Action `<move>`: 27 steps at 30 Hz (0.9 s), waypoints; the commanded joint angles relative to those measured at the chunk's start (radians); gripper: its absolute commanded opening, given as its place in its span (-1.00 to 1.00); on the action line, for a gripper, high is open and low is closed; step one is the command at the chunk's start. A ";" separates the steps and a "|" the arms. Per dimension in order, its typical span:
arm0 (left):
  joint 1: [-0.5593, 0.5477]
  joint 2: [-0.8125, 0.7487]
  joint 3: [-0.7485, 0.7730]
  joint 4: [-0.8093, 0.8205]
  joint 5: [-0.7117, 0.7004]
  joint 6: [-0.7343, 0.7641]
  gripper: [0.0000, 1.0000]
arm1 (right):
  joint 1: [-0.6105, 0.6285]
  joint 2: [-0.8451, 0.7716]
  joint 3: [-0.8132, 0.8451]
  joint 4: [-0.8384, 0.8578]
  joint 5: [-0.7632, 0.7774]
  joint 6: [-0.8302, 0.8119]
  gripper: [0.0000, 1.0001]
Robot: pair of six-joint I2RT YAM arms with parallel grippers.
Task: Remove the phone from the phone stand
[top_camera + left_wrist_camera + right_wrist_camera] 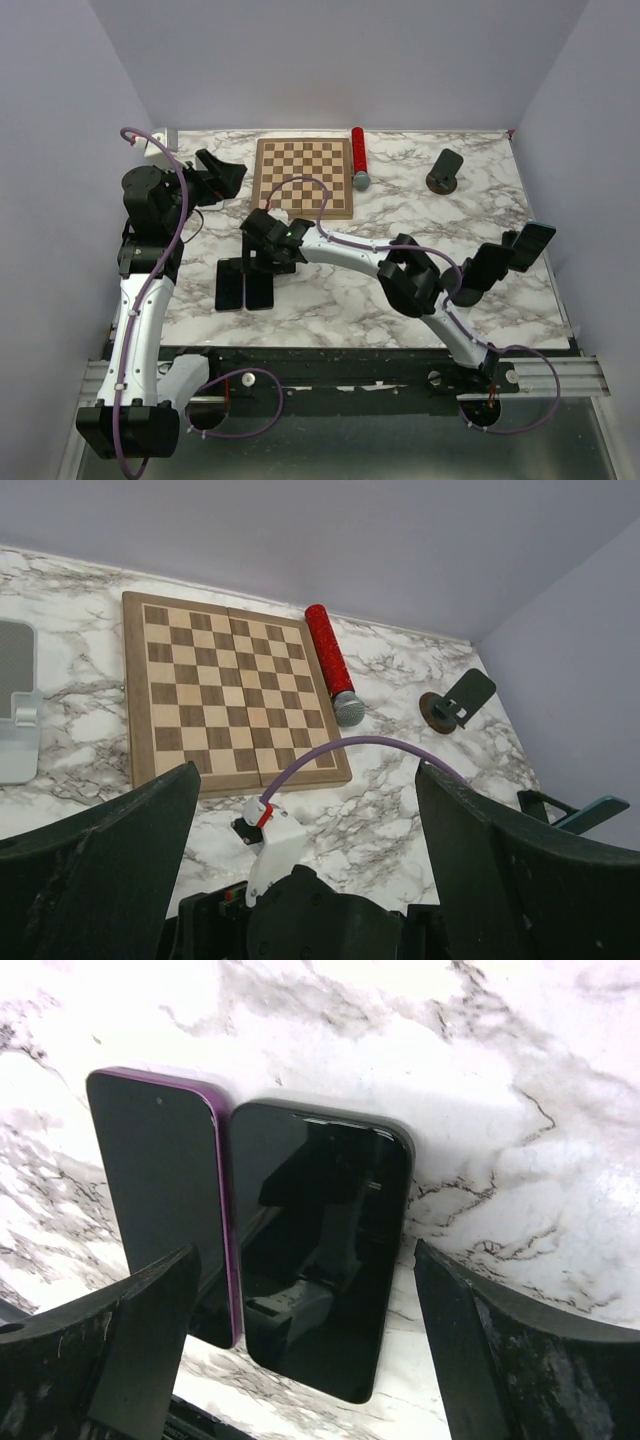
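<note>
Two phones lie flat side by side on the marble table: a purple-edged phone point(160, 1200) point(229, 285) and a black phone point(320, 1250) point(259, 288). My right gripper point(305, 1250) point(264, 240) is open and empty, hovering just above the black phone. At the right edge a dark phone point(531, 244) leans on a black stand point(490, 266); its teal edge shows in the left wrist view point(590, 812). A small dark stand point(445, 170) point(457, 700) at the back right holds nothing. My left gripper point(225, 172) point(305, 770) is open and empty, raised at the back left.
A wooden chessboard point(303, 176) point(225, 695) lies at the back middle, with a red microphone point(358, 157) point(332, 665) beside its right edge. A silver stand point(15, 715) point(156, 148) sits at the back left corner. Walls close in on three sides.
</note>
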 commanded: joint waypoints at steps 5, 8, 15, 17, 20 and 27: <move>-0.009 -0.023 -0.008 -0.003 -0.023 0.026 0.93 | 0.008 -0.033 0.083 -0.107 0.081 -0.050 0.90; -0.041 -0.034 -0.008 -0.008 -0.040 0.031 0.93 | 0.008 -0.153 0.017 -0.114 0.176 -0.089 0.90; -0.049 -0.054 -0.010 -0.009 -0.048 0.032 0.94 | 0.006 -0.450 -0.121 -0.239 0.524 -0.182 0.87; -0.052 -0.055 -0.010 -0.008 -0.048 0.031 0.94 | 0.001 -0.558 -0.167 -0.264 0.646 -0.194 0.87; -0.054 -0.053 -0.011 -0.009 -0.044 0.030 0.94 | -0.024 -0.706 -0.265 -0.273 0.787 -0.199 0.92; -0.067 -0.053 -0.012 -0.007 -0.045 0.031 0.94 | -0.320 -1.033 -0.487 -0.244 0.774 -0.238 0.94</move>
